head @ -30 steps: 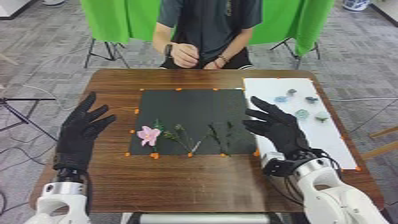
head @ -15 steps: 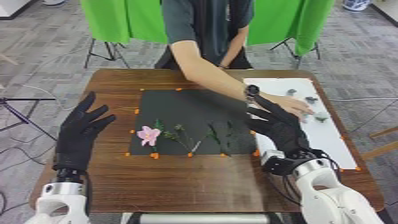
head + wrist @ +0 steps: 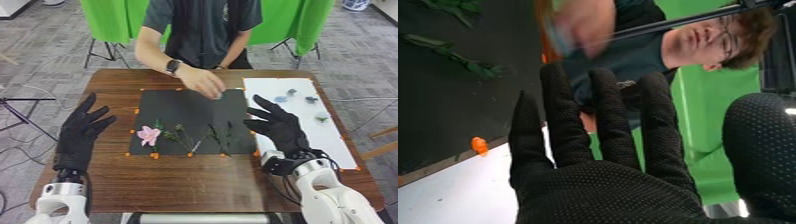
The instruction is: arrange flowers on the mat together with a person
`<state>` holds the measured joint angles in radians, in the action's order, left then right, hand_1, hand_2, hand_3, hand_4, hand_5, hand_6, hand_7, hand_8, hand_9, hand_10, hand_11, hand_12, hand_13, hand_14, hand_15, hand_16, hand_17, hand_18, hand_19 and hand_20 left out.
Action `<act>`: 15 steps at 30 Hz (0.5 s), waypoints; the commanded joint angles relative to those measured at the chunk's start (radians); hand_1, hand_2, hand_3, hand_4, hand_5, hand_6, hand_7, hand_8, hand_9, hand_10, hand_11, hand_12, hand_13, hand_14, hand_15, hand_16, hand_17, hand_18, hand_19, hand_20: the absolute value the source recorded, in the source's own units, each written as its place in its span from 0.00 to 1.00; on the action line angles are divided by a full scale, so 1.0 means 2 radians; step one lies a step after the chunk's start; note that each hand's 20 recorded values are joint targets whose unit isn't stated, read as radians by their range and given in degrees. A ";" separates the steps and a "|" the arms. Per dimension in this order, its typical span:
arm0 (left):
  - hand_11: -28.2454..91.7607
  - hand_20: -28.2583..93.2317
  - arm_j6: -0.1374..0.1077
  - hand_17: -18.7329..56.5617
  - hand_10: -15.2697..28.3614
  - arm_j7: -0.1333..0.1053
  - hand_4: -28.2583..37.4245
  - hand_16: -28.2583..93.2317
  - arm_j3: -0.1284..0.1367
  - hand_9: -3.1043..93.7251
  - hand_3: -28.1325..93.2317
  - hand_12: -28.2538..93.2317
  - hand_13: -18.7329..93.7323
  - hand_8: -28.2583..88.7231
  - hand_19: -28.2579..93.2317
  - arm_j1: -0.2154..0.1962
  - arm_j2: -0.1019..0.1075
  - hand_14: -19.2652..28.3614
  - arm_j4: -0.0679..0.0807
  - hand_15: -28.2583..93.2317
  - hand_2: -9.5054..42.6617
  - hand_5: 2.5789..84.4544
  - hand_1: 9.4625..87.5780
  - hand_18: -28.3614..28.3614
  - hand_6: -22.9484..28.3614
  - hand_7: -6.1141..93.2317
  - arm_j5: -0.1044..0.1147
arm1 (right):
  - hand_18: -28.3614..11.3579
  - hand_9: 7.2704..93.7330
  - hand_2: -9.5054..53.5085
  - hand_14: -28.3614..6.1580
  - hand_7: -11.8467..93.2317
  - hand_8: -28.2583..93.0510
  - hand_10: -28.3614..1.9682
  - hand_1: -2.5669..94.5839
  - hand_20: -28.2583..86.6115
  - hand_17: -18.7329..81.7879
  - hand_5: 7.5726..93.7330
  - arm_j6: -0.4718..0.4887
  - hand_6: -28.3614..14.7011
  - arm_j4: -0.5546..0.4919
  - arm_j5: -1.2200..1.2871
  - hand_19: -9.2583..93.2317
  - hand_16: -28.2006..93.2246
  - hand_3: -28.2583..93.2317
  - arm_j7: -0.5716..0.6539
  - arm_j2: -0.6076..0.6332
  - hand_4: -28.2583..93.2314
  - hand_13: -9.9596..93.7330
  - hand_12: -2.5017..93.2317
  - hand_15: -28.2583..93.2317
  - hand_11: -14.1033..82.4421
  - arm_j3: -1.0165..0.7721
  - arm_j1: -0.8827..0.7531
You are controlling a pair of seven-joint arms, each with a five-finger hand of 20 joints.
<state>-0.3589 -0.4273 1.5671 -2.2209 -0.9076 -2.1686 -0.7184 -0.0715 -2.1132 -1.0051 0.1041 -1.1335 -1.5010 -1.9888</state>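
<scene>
On black rectangular mat, pink petalled flower, thin leafy stems

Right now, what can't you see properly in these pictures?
- Head view: the small pale-blue thing at the person's hand; blur and tiny size hide what it is.
- Right wrist view: that hand's fingers, smeared by blur.
- Head view: the part of the long white sheet behind the black-gloved right robot hand.
- Right wrist view: the rest of a green leafy stem, cut off by the edge.
</scene>
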 commanded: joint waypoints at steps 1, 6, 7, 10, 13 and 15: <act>0.40 0.37 0.003 0.14 0.73 0.011 0.00 0.18 0.002 0.42 0.89 0.30 0.43 0.16 0.64 -0.010 -0.005 0.95 -0.001 0.58 0.28 0.39 0.17 0.93 0.50 0.16 -0.003 | 0.18 0.42 0.38 0.27 0.24 0.13 0.55 0.14 0.39 0.18 0.36 0.005 0.77 -0.002 -0.006 0.53 0.35 0.88 -0.001 0.004 0.00 0.42 0.16 0.46 0.21 0.003 -0.006; 0.40 0.37 0.003 0.15 0.73 0.015 0.00 0.18 0.004 0.41 0.89 0.30 0.43 0.16 0.64 -0.011 -0.006 0.95 -0.002 0.58 0.28 0.39 0.17 0.93 0.50 0.16 -0.005 | 0.18 0.42 0.38 0.27 0.24 0.13 0.55 0.14 0.39 0.18 0.36 0.004 0.77 -0.002 -0.006 0.53 0.35 0.88 0.002 0.003 0.00 0.42 0.16 0.46 0.21 0.003 -0.006; 0.40 0.37 0.003 0.15 0.73 0.016 0.00 0.18 0.003 0.41 0.89 0.30 0.43 0.16 0.64 -0.011 -0.006 0.95 -0.002 0.58 0.28 0.39 0.17 0.93 0.50 0.16 -0.005 | 0.18 0.42 0.38 0.27 0.24 0.13 0.55 0.14 0.39 0.18 0.36 0.002 0.77 -0.002 -0.005 0.53 0.35 0.88 0.001 0.004 0.00 0.42 0.16 0.46 0.21 0.003 -0.006; 0.40 0.37 0.003 0.15 0.73 0.016 0.00 0.18 0.003 0.41 0.89 0.30 0.43 0.16 0.64 -0.012 -0.006 0.95 -0.002 0.58 0.28 0.39 0.17 0.93 0.50 0.16 -0.005 | 0.18 0.42 0.38 0.27 0.24 0.13 0.55 0.14 0.39 0.18 0.36 0.003 0.77 -0.002 -0.006 0.53 0.35 0.88 0.002 0.003 0.00 0.42 0.16 0.46 0.21 0.000 -0.007; 0.40 0.37 0.003 0.15 0.74 0.015 0.00 0.18 0.002 0.41 0.89 0.30 0.43 0.16 0.64 -0.012 -0.005 0.95 -0.002 0.58 0.28 0.39 0.17 0.93 0.50 0.16 -0.004 | 0.18 0.42 0.38 0.27 0.24 0.13 0.55 0.14 0.39 0.18 0.36 0.003 0.77 -0.002 -0.005 0.53 0.35 0.88 0.003 0.004 0.00 0.42 0.16 0.46 0.22 0.001 -0.006; 0.40 0.37 0.003 0.15 0.74 0.015 0.00 0.18 0.003 0.41 0.89 0.30 0.43 0.16 0.64 -0.014 -0.006 0.95 -0.003 0.58 0.28 0.39 0.17 0.93 0.50 0.16 -0.004 | 0.18 0.42 0.38 0.27 0.24 0.13 0.55 0.14 0.39 0.18 0.36 0.005 0.77 -0.002 -0.005 0.53 0.35 0.88 0.003 0.003 0.00 0.42 0.16 0.46 0.21 0.001 -0.007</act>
<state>-0.3584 -0.4074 1.5712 -2.2306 -0.9096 -2.1703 -0.7220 -0.0669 -2.1127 -1.0073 0.1102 -1.1278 -1.4990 -1.9888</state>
